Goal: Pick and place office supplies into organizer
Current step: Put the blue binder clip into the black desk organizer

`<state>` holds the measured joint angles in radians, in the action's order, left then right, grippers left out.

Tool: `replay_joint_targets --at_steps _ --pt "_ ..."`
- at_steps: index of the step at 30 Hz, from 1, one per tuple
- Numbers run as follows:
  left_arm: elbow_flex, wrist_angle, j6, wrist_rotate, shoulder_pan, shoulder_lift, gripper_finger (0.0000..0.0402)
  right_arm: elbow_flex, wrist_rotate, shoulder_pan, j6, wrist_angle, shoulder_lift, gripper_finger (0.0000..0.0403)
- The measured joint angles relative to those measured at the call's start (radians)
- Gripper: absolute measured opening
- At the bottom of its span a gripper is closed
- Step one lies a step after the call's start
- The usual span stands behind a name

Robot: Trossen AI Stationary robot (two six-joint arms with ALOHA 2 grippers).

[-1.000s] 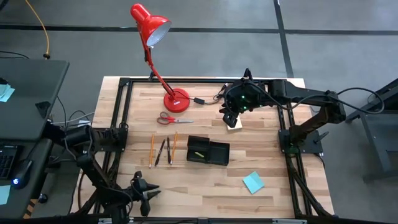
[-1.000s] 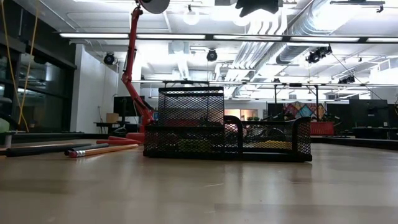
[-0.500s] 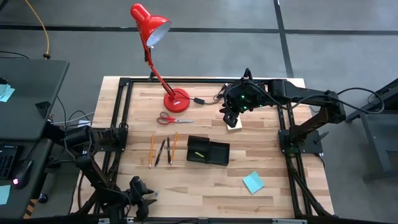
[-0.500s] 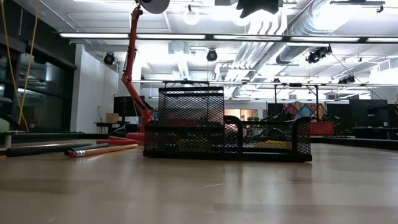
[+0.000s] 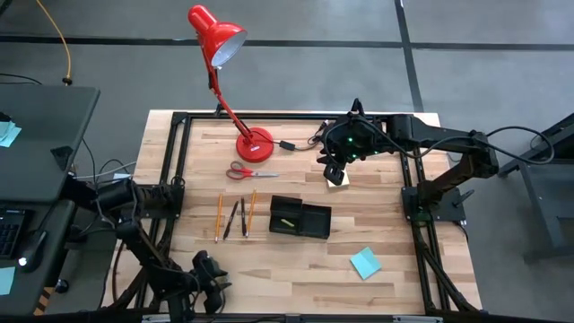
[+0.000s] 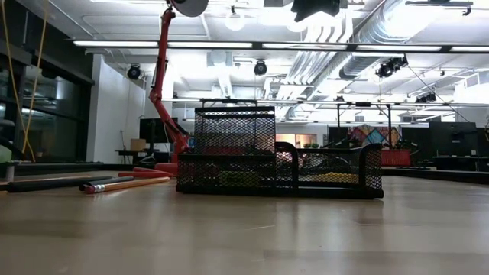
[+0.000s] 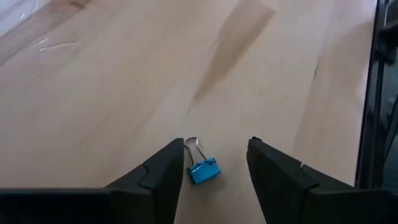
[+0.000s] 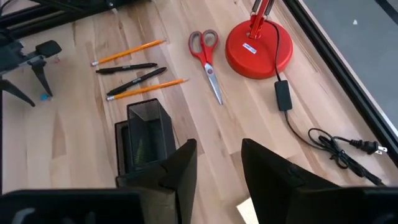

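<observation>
In the high view my left gripper [image 5: 210, 276] hovers over the near-left part of the table. It is open in the left wrist view [image 7: 216, 163], with a small blue binder clip [image 7: 203, 169] lying on the wood between its fingers, untouched. My right gripper [image 5: 334, 169] is open [image 8: 219, 167] above a pale yellow sticky pad [image 5: 340, 180] at the far right. The black mesh organizer [image 5: 300, 217] sits mid-table. Pencils and pens [image 5: 235, 216] lie to its left and red-handled scissors [image 5: 250, 172] beyond them. A teal pad [image 5: 365, 263] lies near right.
The red desk lamp's base [image 5: 254, 144] stands on the far side, and its black cord and plug [image 8: 323, 146] trail across the wood toward the right arm. A black metal frame [image 5: 177, 161] borders the table. Bare wood lies between the organizer and the near edge.
My left gripper has come down a little over the near-left corner and turned slightly. My right arm and the supplies have stayed where they were.
</observation>
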<state>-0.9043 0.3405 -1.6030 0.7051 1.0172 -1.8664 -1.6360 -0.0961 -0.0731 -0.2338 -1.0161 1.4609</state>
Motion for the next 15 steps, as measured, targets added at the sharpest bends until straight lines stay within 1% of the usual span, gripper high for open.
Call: replay_joint_targets --at_steps 3,7,15 --pt "-0.001 -0.007 0.073 -0.047 -0.006 0.004 0.0159 0.000 0.000 0.000 0.007 -0.001 0.000 0.0122" --pt "-0.002 -0.031 0.111 -0.088 -0.004 0.004 0.0150 0.000 -0.001 0.000 0.007 0.000 0.000 0.0122" --pt "-0.002 -0.033 0.125 -0.096 -0.004 0.009 0.0133 0.000 -0.002 0.000 -0.001 0.007 0.000 0.0122"
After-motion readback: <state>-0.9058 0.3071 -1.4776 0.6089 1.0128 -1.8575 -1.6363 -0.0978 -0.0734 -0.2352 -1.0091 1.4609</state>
